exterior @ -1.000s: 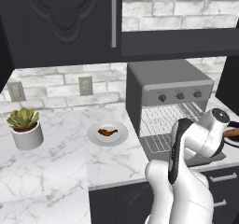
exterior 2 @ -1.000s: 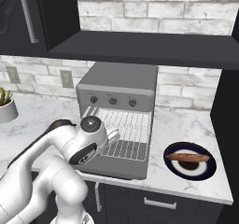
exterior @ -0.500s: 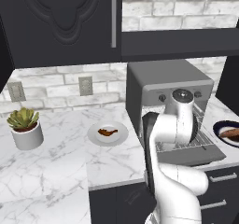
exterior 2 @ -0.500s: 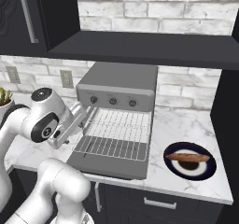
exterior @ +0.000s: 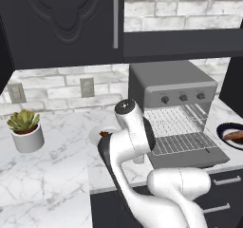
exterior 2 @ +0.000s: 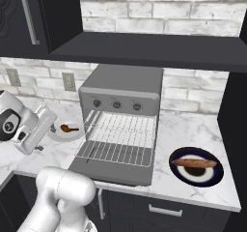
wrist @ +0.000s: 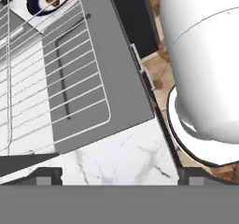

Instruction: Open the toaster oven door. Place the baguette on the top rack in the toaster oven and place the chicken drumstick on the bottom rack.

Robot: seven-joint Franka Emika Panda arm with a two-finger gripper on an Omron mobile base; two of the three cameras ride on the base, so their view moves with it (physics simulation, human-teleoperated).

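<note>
Gripper [wrist: 119, 175] spread wide, empty, above counter beside dropped toaster oven door [exterior 2: 113, 170]; baguette [exterior 2: 194, 163] on plate [exterior 2: 212, 175]

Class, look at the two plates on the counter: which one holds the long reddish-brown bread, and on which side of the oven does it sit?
The dark blue plate right of the toaster oven carries the baguette. The white plate, left of the oven, holds the small chicken drumstick.

The toaster oven [exterior 2: 123, 93] stands on the surface [exterior 2: 190, 127] against the wall, its door [exterior 2: 113, 170] dropped flat in front with a rack [exterior 2: 120, 146] drawn out over it. The baguette [exterior 2: 194, 163] lies on a plate [exterior 2: 212, 174] to its right, the chicken drumstick [exterior 2: 69, 128] on a plate [exterior 2: 60, 135] to its left, and a potted plant [exterior: 26, 129] stands farther left.
</note>
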